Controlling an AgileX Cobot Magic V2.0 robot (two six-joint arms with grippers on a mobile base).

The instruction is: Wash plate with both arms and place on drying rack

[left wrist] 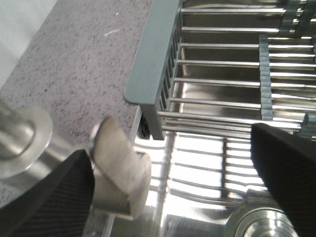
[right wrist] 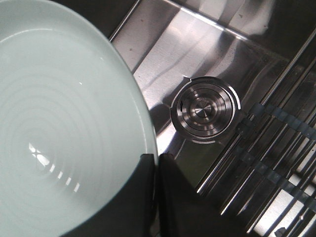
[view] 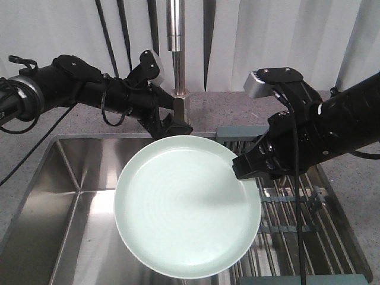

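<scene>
Since the right gripper point(view: 248, 166) is clenched on one spot of the plate point(view: 187, 205) rim, you carry the whole disc on a single edge pinch. It is tilted above the sink point(view: 71, 172), with its right edge over the drying rack point(view: 297, 208).

Left gripper point(left wrist: 170, 153): fingers spread wide, empty, close to the faucet point(view: 176, 35) base.

Risks:
- The plate looks smooth and possibly wet (the wrist-view glints are unclear), so it could pivot in the pinch or slip into the basin.
- If you bring the left arm in fast, a knock on the far rim could lever the plate out of the grip.
- The left arm could also clip the faucet.
</scene>
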